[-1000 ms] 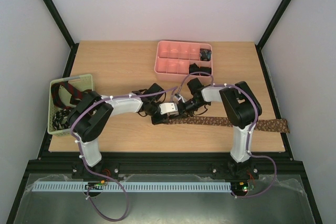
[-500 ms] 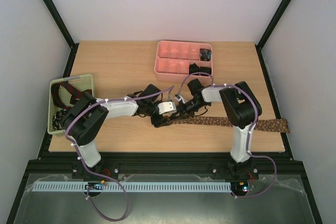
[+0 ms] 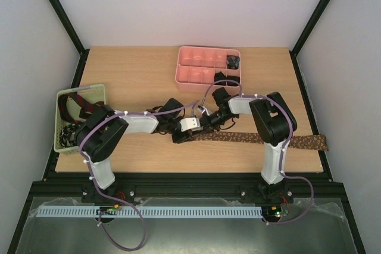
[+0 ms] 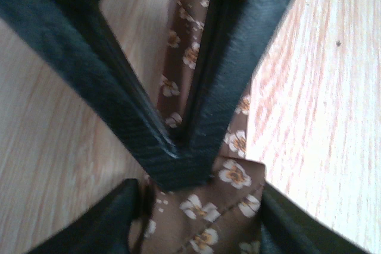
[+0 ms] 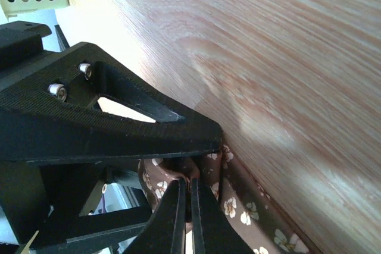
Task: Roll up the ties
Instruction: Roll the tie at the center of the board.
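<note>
– So, where does the tie [image 3: 262, 138] lie relative to the grippers?

– Flat on the table [image 3: 131, 75], long axis left to right along the near side. Its left end is folded up at mid-table, and both grippers meet there. The free length runs off to the right, as far as the table's right edge.

– Right gripper [image 5: 189, 181]?

– Fingers pressed together, pinching the folded end; brown flowered cloth wraps both sides of them.

– Left gripper [image 4: 199, 206]?

– Fingers stand apart, one each side of the same fold, cloth between them. Cannot tell whether they bear on it.

– Which arm is nearer?

– Neither: both tips are at the fold, left arm reaching in from the left, right arm from behind and right.

– Judgement for the next move?

– The roll must travel rightward down the long axis, so the fold has to turn toward the free length.

– Obstructions?

– The right arm's own upright link crosses above the strip partway along. The tray [image 3: 178, 74] is behind, apart from the fold. The basket [image 3: 59, 123] sits well off to the left.
</note>
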